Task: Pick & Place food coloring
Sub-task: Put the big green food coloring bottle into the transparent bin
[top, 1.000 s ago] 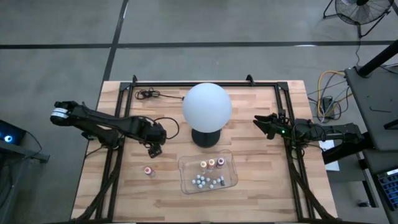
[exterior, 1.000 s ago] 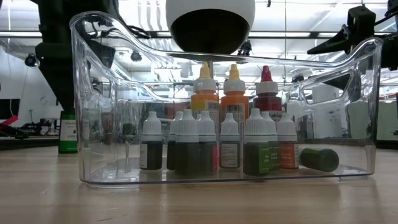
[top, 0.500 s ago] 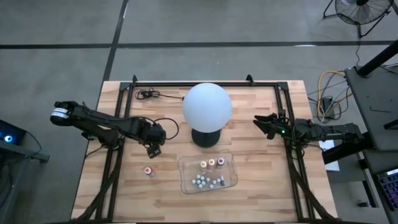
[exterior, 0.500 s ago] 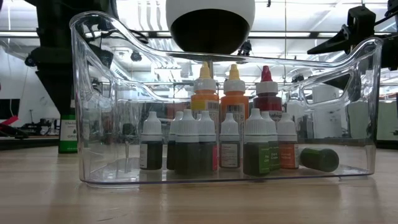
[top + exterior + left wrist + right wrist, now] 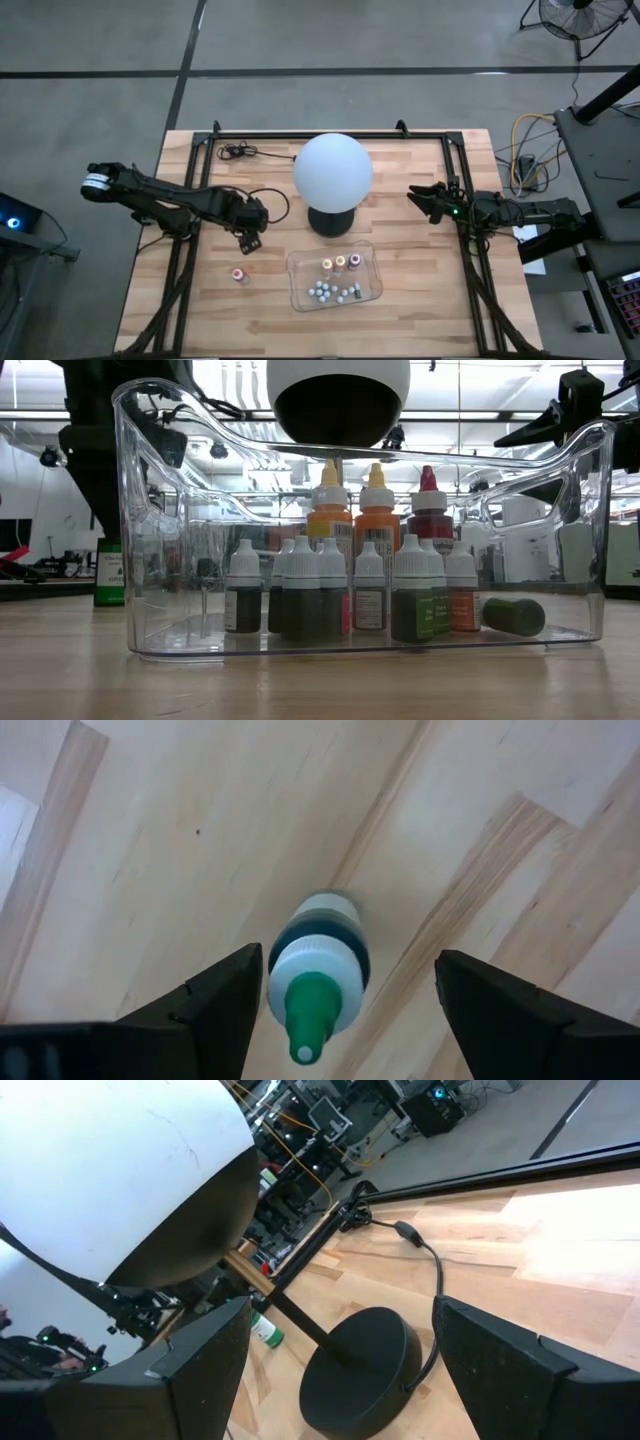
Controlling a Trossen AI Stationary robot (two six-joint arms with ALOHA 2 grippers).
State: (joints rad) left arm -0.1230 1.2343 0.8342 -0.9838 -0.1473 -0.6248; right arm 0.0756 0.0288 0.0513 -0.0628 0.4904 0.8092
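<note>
A small food coloring bottle (image 5: 318, 982) with a green tip and white cap stands upright on the wood table. My left gripper (image 5: 350, 958) hangs over it, open and pointing down, with one finger on each side. In the high view my left gripper (image 5: 249, 238) hides this bottle. In the low view the bottle (image 5: 108, 572) shows left of the tray. Another bottle with a pink cap (image 5: 238, 273) stands alone on the table. Several bottles stand in the clear tray (image 5: 335, 281). My right gripper (image 5: 418, 198) waits open at the table's right. My left gripper comes from above, pointing down, with the upright bottle between its fingers. One finger (image 5: 240, 995) stands right beside the white cap (image 5: 280, 978); I cannot tell whether it touches. The other finger is well apart from the bottle, which stands on the table.
A white globe lamp (image 5: 333, 170) on a dark round base (image 5: 360, 1370) stands mid-table, just behind the tray. A black cord (image 5: 237, 152) lies at the far left. Black frame rails (image 5: 190, 215) run along the table's sides.
</note>
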